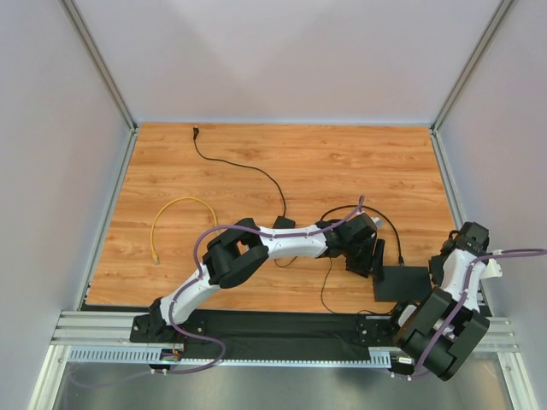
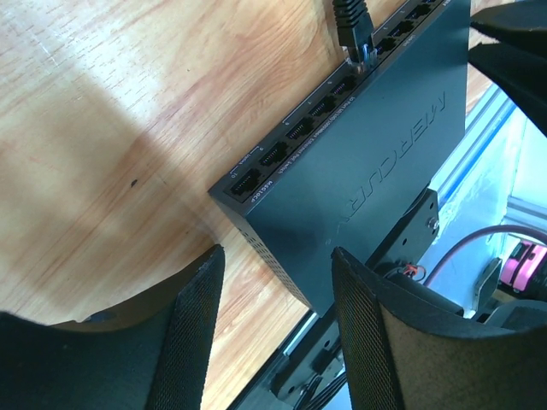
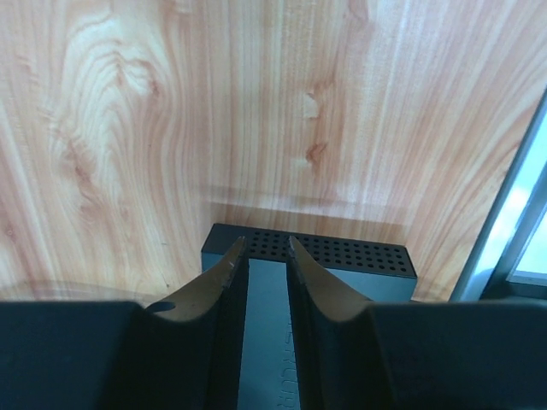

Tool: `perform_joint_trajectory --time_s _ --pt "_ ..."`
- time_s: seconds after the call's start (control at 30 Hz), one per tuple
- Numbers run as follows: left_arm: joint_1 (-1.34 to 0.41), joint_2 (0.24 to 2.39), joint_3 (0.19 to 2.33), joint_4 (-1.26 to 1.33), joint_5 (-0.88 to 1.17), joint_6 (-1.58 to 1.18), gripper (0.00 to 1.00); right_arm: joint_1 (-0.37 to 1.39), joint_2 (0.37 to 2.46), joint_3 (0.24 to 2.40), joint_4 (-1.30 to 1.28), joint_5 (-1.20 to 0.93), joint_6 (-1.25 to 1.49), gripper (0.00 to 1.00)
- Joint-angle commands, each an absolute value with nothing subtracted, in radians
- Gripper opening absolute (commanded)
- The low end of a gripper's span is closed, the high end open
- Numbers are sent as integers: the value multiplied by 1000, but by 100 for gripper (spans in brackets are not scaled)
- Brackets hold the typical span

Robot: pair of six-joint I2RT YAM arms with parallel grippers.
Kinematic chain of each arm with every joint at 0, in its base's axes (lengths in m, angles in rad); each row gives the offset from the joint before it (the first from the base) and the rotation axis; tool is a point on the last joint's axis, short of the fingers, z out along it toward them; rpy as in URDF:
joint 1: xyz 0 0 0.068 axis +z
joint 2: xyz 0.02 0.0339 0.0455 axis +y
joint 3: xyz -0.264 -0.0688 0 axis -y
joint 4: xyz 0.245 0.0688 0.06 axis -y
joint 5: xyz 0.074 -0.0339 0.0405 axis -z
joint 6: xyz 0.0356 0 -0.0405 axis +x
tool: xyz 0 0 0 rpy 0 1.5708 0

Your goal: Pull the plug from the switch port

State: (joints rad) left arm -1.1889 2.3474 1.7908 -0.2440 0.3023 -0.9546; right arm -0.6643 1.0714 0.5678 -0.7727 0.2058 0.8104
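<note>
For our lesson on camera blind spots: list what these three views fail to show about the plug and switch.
Left wrist: the plug is cut off by the top edge; the port labels on the switch are too small to read.
Right wrist: the port side and plug are out of frame; the right gripper covers part of the switch's top.
Top external: the plug is too small to show in detail.

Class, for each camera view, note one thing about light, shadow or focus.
Top external: soft, even light. Left wrist: a broad shadow crosses the table beside the switch, whose lettering is sharp; the left gripper looms dark and soft. Right wrist: the right edge is blown out pale blue; the right gripper is dark, the table's grain clear.
</note>
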Motion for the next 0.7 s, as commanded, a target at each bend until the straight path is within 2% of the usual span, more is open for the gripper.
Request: perform_joint_trajectory --time_s 0.0,0.3,0.53,0.67 --pt "-1197 2361 1830 -239 314 -911 62 -667 1039 566 -732 183 793 26" --pt "-1178 2378 1835 -216 373 -897 61 -666 1173 600 -719 66 683 27" --pt "-1157 2385 1841 -209 422 -882 58 -652 1164 577 -681 -24 653 26" --pt "-1137 2379 1832 -207 449 -876 52 -624 1173 581 -683 -38 649 26"
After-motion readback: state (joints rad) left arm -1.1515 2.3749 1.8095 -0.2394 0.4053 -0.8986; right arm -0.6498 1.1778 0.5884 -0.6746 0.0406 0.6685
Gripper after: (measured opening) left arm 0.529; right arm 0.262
